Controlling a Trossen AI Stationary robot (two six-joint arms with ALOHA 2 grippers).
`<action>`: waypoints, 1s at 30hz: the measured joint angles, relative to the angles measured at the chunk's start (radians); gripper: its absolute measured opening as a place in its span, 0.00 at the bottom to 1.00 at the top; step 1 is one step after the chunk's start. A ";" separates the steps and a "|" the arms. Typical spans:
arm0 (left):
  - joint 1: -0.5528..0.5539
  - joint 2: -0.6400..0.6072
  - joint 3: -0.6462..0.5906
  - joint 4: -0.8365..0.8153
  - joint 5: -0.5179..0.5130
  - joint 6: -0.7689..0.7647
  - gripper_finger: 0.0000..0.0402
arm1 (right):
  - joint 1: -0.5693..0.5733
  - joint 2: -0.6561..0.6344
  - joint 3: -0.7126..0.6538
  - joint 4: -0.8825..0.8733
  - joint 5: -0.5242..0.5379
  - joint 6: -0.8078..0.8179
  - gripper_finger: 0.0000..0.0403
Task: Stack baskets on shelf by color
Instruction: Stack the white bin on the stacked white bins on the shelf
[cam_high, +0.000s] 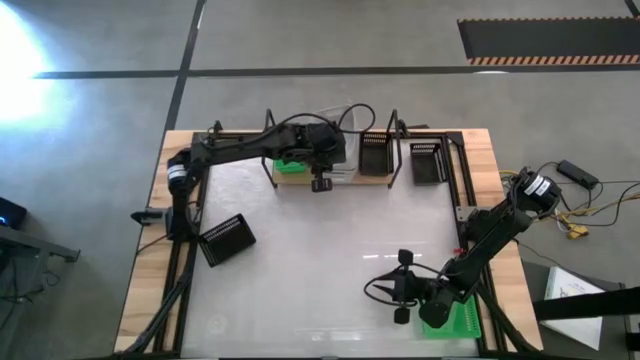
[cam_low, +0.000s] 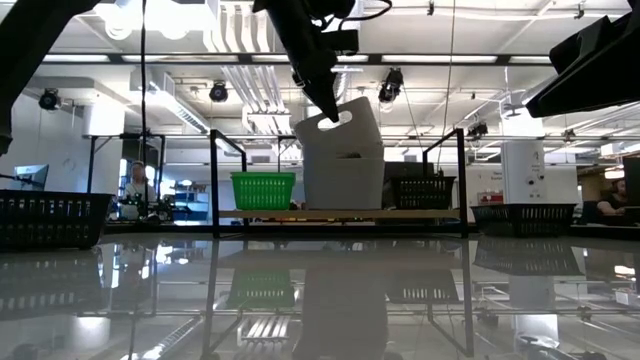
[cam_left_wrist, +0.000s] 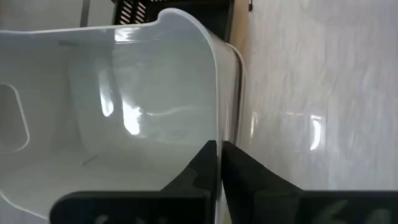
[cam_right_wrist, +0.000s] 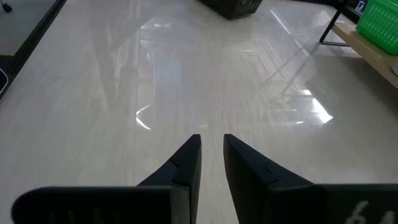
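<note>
No readable text, labels, brands or numbers anywhere except a 6 on the right gripper, baskets, shelf and table all unmarked, background signs too small to read

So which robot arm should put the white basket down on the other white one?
Left, probably. The left gripper is already shut on the tilted white basket, right above the other white basket on the shelf. The right gripper waits far off, holding nothing.

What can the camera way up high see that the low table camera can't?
Only the high view shows a green basket beside the right arm. Only the low view shows the room behind. Both show the shelf and its green basket.
</note>
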 joint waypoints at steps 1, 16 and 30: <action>0.000 0.000 0.001 -0.003 0.000 0.000 0.00 | 0.000 0.000 0.000 0.000 0.000 0.000 0.15; -0.005 0.000 0.031 -0.059 -0.017 0.019 0.00 | 0.000 0.000 -0.006 0.000 0.000 0.000 0.15; 0.000 0.000 -0.005 -0.057 -0.028 0.019 0.00 | 0.000 0.000 -0.006 0.001 0.000 0.000 0.15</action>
